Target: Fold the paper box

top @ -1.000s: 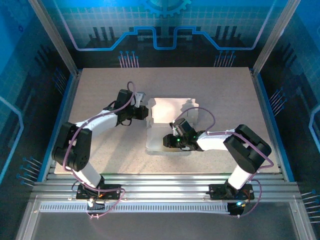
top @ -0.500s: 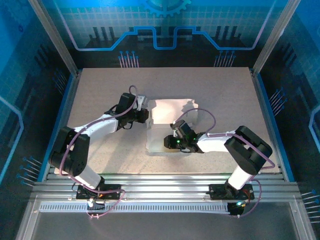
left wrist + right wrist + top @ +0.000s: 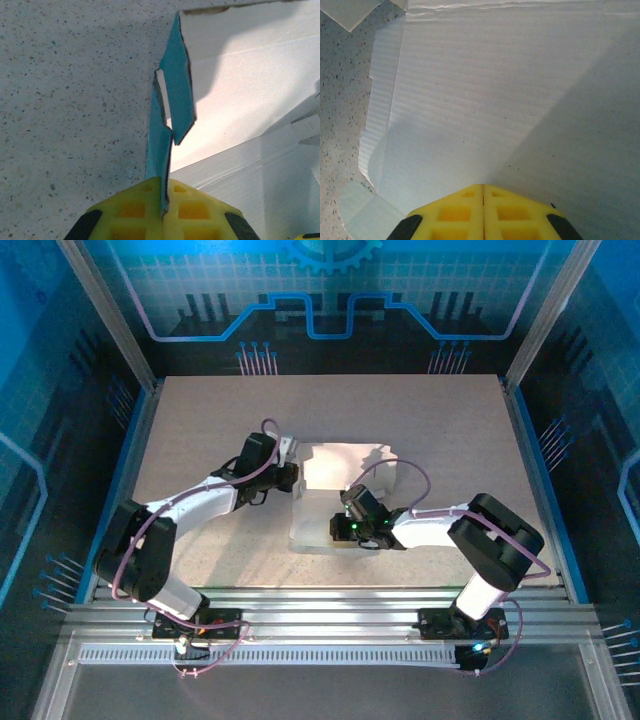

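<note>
The paper box (image 3: 340, 462) lies unfolded at the middle of the table (image 3: 200, 420), pale inner side up; at its ten-o'clock corner the left gripper (image 3: 291, 474) is clamped on a raised blue side flap (image 3: 177, 85), the card's edge running in between the yellow pads (image 3: 135, 212); over the sheet's six-o'clock part hangs the right gripper (image 3: 342, 527), jaws pressed together with nothing between them, and whether it touches the panel cannot be told; the left pinch bites only the flap's lower end, so a hard tug could slip off or tear the card at its notch; if the right tips do not weigh the panel down, the whole sheet may slide or lift; the card is thin, finely ribbed on its whitish face, with stepped, notched tabs; the table is matte, grey, speckled; the pads are waffle-gridded.
</note>
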